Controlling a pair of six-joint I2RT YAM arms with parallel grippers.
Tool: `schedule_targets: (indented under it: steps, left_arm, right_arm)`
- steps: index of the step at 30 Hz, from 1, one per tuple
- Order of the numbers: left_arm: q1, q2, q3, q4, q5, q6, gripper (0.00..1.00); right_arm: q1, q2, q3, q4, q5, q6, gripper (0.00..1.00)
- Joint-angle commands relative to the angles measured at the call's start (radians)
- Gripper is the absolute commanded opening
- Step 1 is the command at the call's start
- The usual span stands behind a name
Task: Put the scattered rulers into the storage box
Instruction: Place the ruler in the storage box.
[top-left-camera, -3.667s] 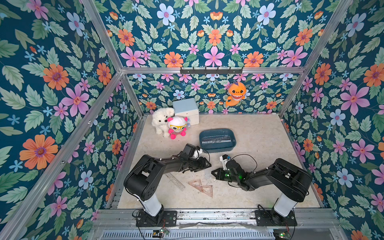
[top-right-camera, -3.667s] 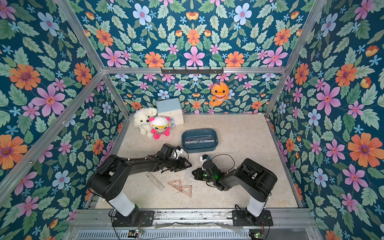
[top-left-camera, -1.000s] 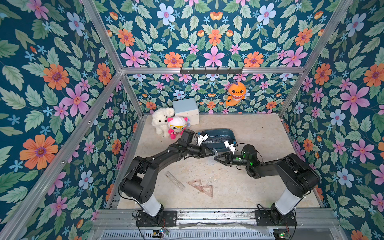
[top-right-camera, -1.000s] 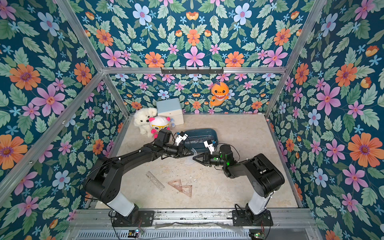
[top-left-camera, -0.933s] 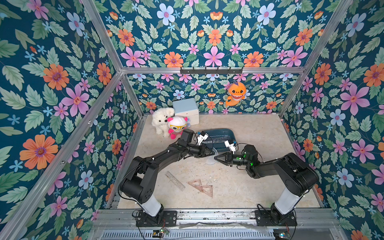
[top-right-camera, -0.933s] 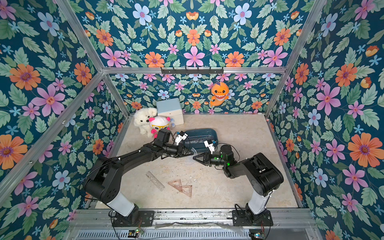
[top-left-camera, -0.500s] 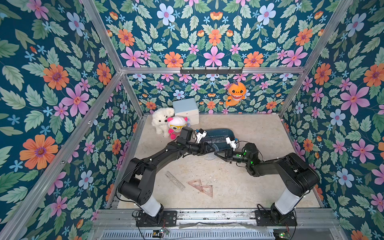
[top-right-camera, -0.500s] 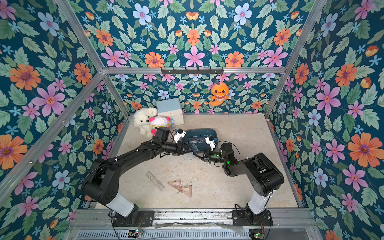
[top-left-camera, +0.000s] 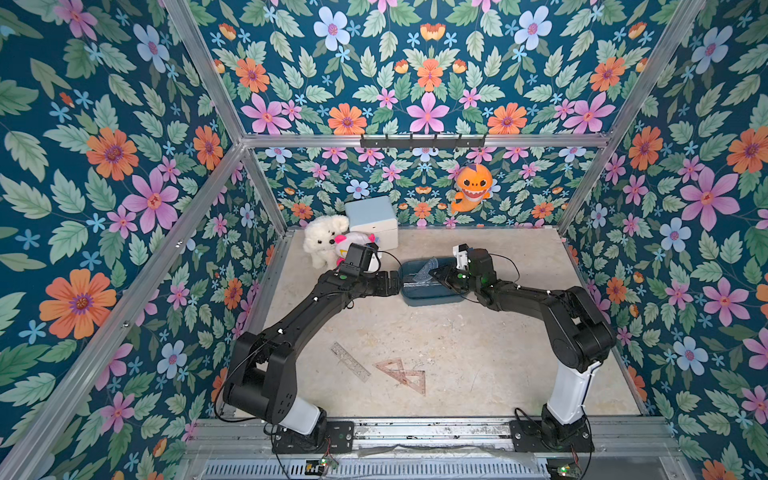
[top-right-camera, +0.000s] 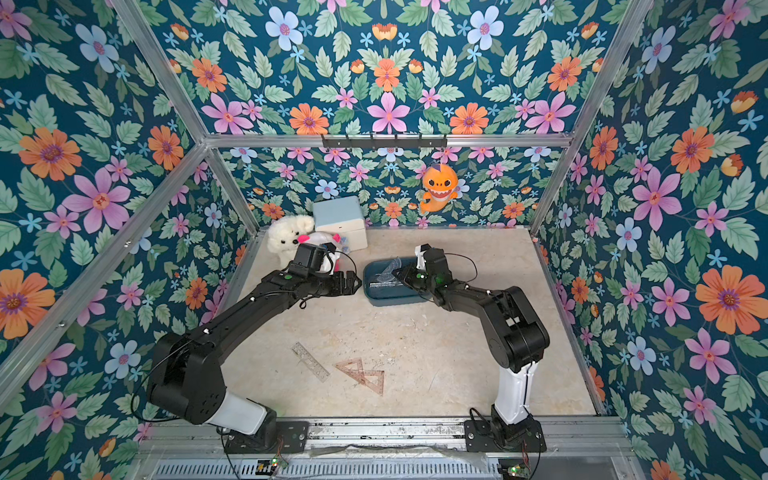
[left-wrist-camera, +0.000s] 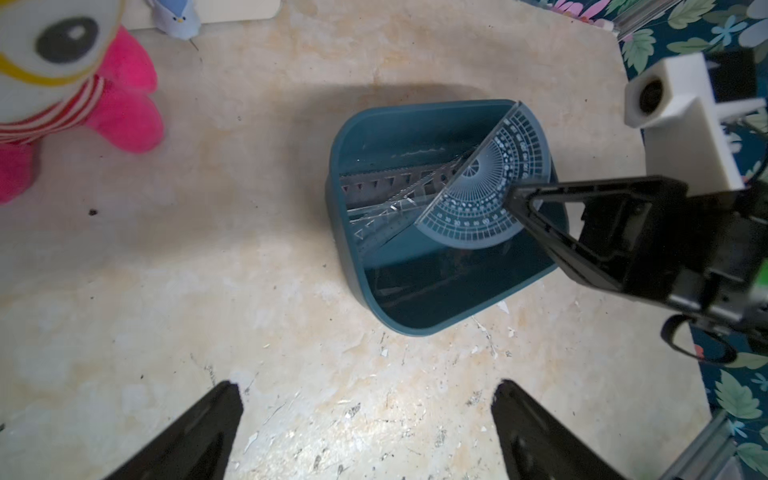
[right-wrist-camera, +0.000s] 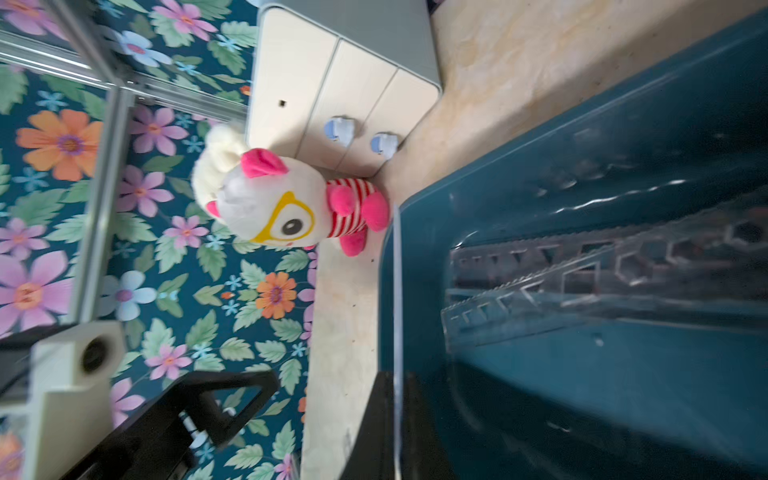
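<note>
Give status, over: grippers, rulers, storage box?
Left gripper open, empty, beside storage box. Right gripper shut on protractor, tilted over the box. Straight ruler, two triangles out on table. No obstacle seen.

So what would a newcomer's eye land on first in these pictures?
The loud floral walls first, then the action at the teal storage box toward the back of the table. The right gripper pinches a clear protractor on edge over the box, while the left gripper hangs open beside it. A straight ruler and two triangles lie on the table nearer the front.
</note>
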Motion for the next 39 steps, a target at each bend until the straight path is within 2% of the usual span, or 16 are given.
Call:
schedule_targets:
  steps: [1,9,13,18,21,24,29,34,39]
  left_arm:
    - [0.009,-0.026,-0.014,0.002,-0.09,-0.007,0.99]
    - [0.024,-0.075,-0.056,0.037,-0.152,-0.031,0.99]
    - [0.024,-0.069,-0.05,0.033,-0.123,-0.028,0.99]
    - [0.024,-0.061,-0.037,0.017,-0.107,-0.017,0.99]
    - [0.024,-0.057,-0.033,0.015,-0.094,-0.016,0.99]
    - [0.024,-0.055,-0.033,0.015,-0.087,-0.014,0.99]
    - [0.024,-0.052,-0.032,0.015,-0.07,-0.014,0.99]
    - [0.024,-0.05,-0.033,0.012,-0.059,-0.024,0.99]
    - [0.019,-0.065,-0.044,0.004,-0.058,-0.06,0.99]
  right_arm:
    - [0.005,0.053,0.084,-0.198,0.05,-0.093,0.0]
    - [0.036,0.13,0.178,-0.332,0.058,-0.133,0.0]
    - [0.038,0.162,0.214,-0.378,0.053,-0.143,0.0]
    - [0.039,0.184,0.265,-0.445,0.048,-0.169,0.08]
    - [0.037,0.175,0.289,-0.492,0.056,-0.194,0.19]
    - [0.038,0.15,0.312,-0.546,0.08,-0.228,0.32]
    - [0.036,0.1,0.357,-0.642,0.12,-0.288,0.42]
    - [0.035,0.002,0.337,-0.699,0.161,-0.333,0.46]
    - [0.093,-0.157,0.2,-0.7,0.195,-0.382,0.45]
